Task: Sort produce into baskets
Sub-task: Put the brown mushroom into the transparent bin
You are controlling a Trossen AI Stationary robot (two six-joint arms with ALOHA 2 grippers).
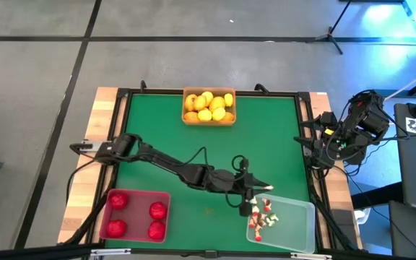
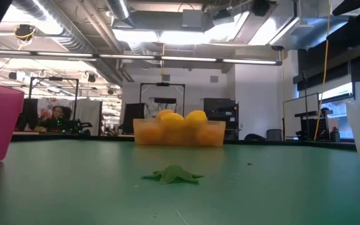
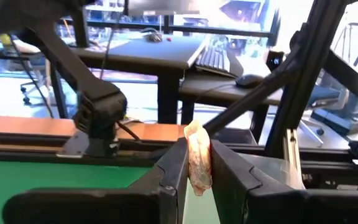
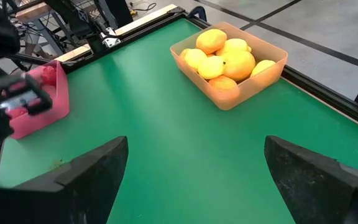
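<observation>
Whitish bit point(image 3: 198, 158) pinched between left fingers point(image 3: 174, 171)

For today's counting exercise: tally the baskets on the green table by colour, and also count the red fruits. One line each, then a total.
Red basket: 1
Orange basket: 1
Clear basket: 1
Red fruits, all in the red basket: 4
Total: 7

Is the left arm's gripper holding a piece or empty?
Holding. The left gripper has its jaws shut on a whitish-and-red bit, above the clear basket.
</observation>
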